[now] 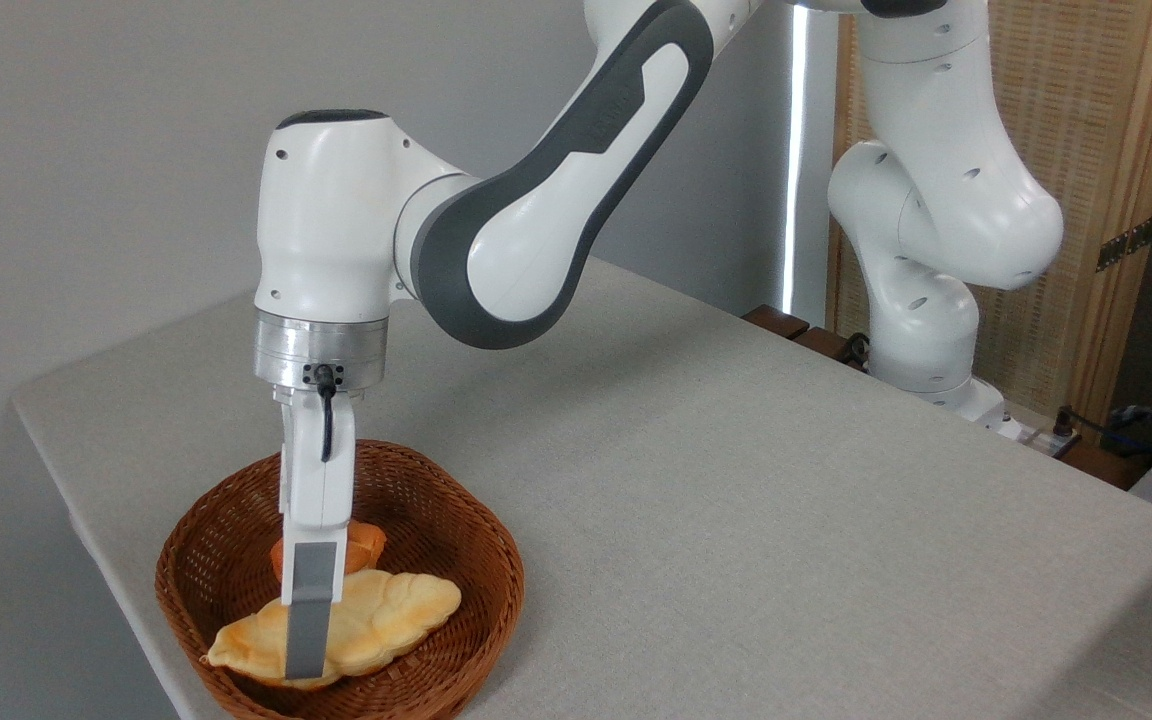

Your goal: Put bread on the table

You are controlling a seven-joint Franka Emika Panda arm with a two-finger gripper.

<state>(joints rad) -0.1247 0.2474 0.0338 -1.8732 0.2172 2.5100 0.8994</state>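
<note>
The bread [391,610], a long pale golden braided loaf, lies in the brown wicker basket [499,560] at the table's [736,500] near left corner. My gripper [304,662] reaches down at a slant into the basket over the loaf's left half. Its near grey finger [308,610] crosses the front of the loaf and ends close to the loaf's lower edge. The loaf and this finger hide the far finger, so the gap between the two does not show. Whether the fingers press on the bread cannot be made out.
A small round orange bun [368,545] sits in the basket behind the loaf, partly hidden by my gripper. The grey-beige cloth runs wide to the right of the basket. My arm's base [926,330] stands at the far right edge, before a wicker screen [1086,120].
</note>
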